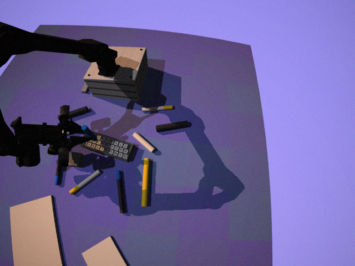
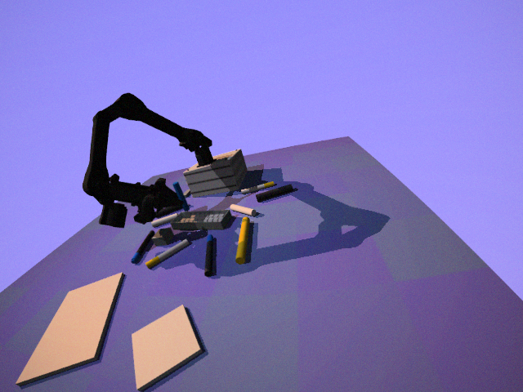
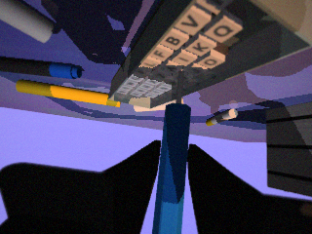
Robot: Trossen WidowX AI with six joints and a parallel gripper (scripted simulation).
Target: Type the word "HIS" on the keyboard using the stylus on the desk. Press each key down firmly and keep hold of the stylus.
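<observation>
the gripper (image 3: 174, 161) is clamped on the blue stylus (image 3: 173, 161), so the pick-up part of the task looks done and the typing part is in hand. in the wrist view the dark fingers close on either side of the blue barrel, which runs up out of the grip and ends in a thin dark tip pointing at the keyboard (image 3: 195, 44). the tip sits at the near edge of the key block, roughly where the tan lettered keys meet the grey ones; whether it is touching a key or just short of one is hard to say, since that spot is dark and the letters near it are blurred. legible keys such as f, b, v, k and q lie further along. nothing in the pictures shows which of h, i and s have been pressed, so my judgement is that at least some letters are left.

from the top view the stylus (image 1: 89, 132) leans from the gripper (image 1: 75, 134) toward the left end of the keyboard (image 1: 110, 146), its blue upper end over the keyboard's near corner. the exterior view shows the stylus (image 2: 181, 195) tilted, just beside the keyboard (image 2: 203, 219) on its arm side. spare markers lie scattered around on the desk (image 1: 217, 120), and a wooden crate (image 1: 120, 74) stands well apart behind.
</observation>
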